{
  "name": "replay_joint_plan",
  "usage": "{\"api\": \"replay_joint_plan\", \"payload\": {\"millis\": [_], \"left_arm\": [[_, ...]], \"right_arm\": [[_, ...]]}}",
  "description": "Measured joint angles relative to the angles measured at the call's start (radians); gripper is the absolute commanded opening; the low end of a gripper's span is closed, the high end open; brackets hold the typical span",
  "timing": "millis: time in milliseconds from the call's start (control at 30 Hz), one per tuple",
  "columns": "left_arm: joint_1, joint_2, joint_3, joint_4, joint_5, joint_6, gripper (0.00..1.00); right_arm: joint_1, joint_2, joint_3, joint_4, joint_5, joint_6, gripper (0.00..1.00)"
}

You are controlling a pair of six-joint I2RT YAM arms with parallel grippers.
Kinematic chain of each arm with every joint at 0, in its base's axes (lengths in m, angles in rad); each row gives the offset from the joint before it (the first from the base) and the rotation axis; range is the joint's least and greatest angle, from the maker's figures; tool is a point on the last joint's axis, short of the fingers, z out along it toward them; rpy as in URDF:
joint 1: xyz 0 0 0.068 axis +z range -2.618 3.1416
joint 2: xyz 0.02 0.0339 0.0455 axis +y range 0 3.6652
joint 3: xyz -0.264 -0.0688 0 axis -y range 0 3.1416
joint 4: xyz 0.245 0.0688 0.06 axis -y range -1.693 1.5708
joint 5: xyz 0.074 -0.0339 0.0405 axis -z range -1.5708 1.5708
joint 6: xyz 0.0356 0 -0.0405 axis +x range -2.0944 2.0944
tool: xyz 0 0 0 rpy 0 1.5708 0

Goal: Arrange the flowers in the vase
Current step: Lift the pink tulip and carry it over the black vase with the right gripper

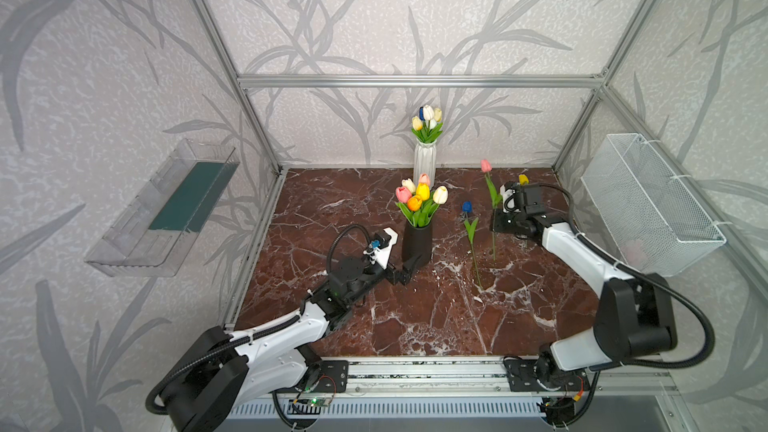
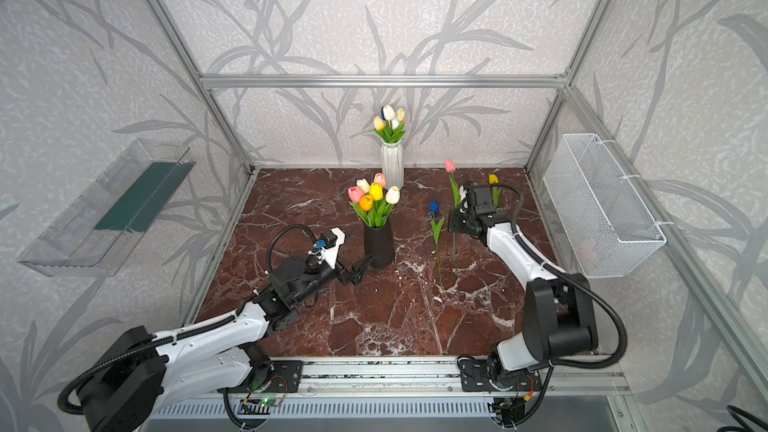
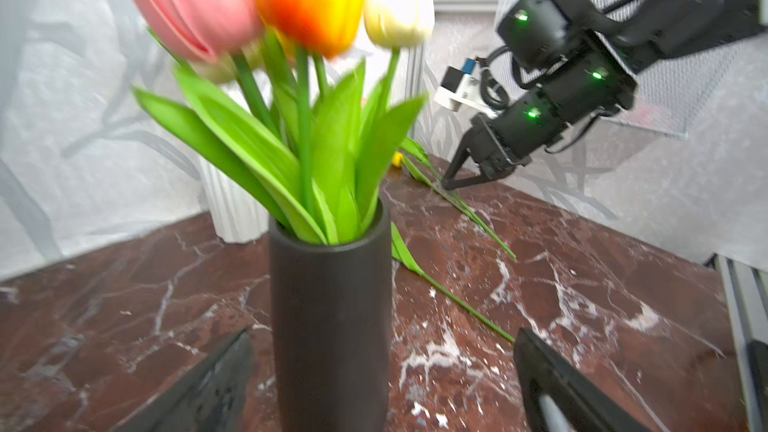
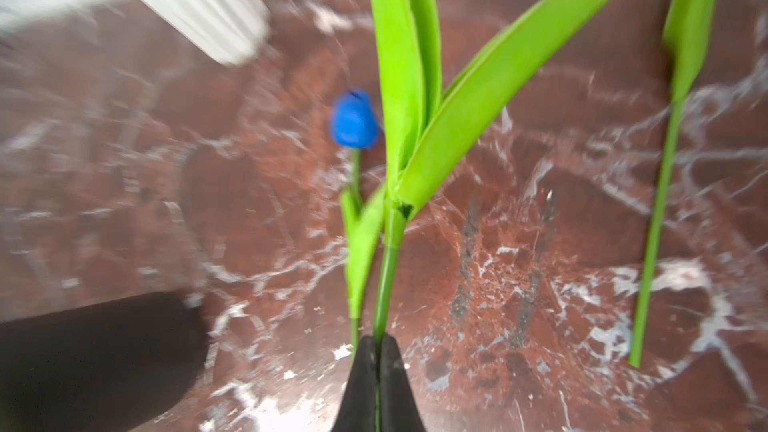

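A black vase [image 1: 417, 243] [image 3: 330, 317] holding several tulips stands mid-table. My left gripper [image 1: 409, 272] [image 3: 382, 334] is open, with one finger on each side of the vase and not touching it. Three loose flowers lie to the right: a pink tulip [image 1: 486, 165], a blue tulip [image 1: 466, 206] [image 4: 354, 120] and a yellow tulip [image 1: 523, 179]. My right gripper [image 1: 494, 226] [image 4: 378, 351] is shut on the pink tulip's green stem just below its leaves [image 4: 478, 89]. The blue tulip's stem lies close beside the gripper.
A white ribbed vase [image 1: 424, 160] with tulips stands at the back wall. A white wire basket [image 1: 648, 205] hangs on the right frame, and a clear tray [image 1: 166, 209] on the left wall. Aluminium posts [image 1: 257, 151] edge the marble table [image 1: 415, 326].
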Motion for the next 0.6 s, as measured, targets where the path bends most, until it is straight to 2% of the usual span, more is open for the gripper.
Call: {"api": "replay_joint_plan", "payload": {"millis": [133, 267, 433, 600], "left_arm": [[0.02, -0.054, -0.003, 0.018, -0.048, -0.003, 1.0], [0.05, -0.054, -0.003, 0.018, -0.072, -0.011, 1.0], [0.066, -0.042, -0.005, 0.018, -0.074, -0.027, 1.0], [0.066, -0.042, -0.007, 0.018, -0.074, -0.03, 1.0]], "right_arm": [[0.036, -0.282, -0.197, 0.304, -0.072, 0.019, 0.0], [0.119, -0.412, -0.341, 0.679, -0.187, 0.031, 0.0], [0.246, -0.346, -0.405, 1.085, -0.306, 0.068, 0.0], [0.357, -0.161, -0.391, 1.341, -0.325, 0.065, 0.0]]}}
